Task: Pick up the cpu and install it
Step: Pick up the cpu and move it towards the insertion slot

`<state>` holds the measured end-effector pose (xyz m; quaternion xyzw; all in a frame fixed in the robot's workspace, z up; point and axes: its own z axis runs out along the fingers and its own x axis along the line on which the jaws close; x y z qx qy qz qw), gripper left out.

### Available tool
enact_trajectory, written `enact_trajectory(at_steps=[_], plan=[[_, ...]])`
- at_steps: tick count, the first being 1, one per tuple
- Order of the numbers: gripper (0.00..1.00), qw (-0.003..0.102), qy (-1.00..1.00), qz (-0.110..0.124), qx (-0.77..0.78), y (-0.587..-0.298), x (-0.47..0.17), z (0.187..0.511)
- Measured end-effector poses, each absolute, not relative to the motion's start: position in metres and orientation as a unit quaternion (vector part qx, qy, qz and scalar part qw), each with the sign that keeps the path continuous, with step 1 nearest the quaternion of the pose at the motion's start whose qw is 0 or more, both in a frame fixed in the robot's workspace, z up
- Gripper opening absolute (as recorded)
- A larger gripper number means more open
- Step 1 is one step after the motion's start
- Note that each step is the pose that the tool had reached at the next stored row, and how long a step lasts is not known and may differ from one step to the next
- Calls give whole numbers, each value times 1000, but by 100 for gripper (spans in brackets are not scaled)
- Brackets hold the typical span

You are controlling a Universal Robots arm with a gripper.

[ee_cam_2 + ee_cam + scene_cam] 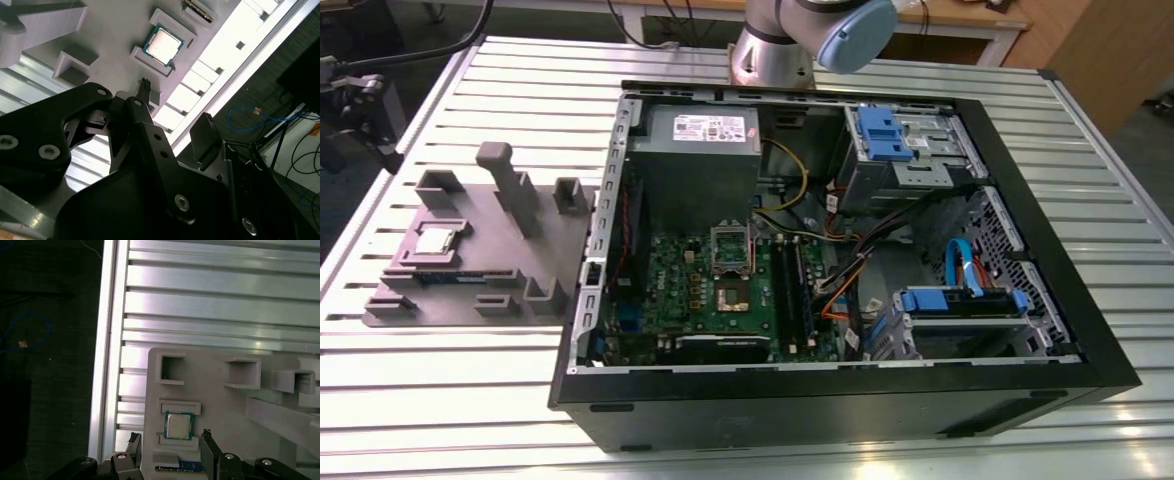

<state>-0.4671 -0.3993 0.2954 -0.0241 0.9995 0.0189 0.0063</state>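
The cpu is a small silver square lying flat in a recess of the grey fixture plate, on the table at the exterior view's left. In both wrist views I look down on the cpu from above. My gripper hangs over it, open, one black fingertip on either side of the chip in the picture, and it holds nothing. Inside the computer case, the motherboard socket lies uncovered with its metal frame swung up.
The open black computer case takes up the middle and right of the slatted aluminium table. Tall grey posts rise from the fixture plate near the cpu. The table's edge and dark floor lie close beside the fixture.
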Motion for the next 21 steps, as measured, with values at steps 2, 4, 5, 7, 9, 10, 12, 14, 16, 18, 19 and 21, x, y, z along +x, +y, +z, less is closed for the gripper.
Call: enact_trajectory(at_steps=[2,4,5,7,9,10,12,14,16,18,19,21], plan=[[59,6,1000,19,-24,-399,-467,295],[59,5,1000,19,-24,-399,-467,295],[59,5,1000,19,-24,-399,-467,294],[59,5,1000,19,-24,-399,-467,293],[59,5,1000,19,-24,-399,-467,293],[59,5,1000,19,-24,-399,-467,292],[59,5,1000,19,-24,-399,-467,292],[59,5,1000,19,-24,-399,-467,291],[59,5,1000,19,-24,-400,-467,289],[59,5,1000,19,-24,-403,-467,286],[59,5,1000,19,-24,-404,-466,284],[59,5,1000,19,-24,-406,-461,280]])
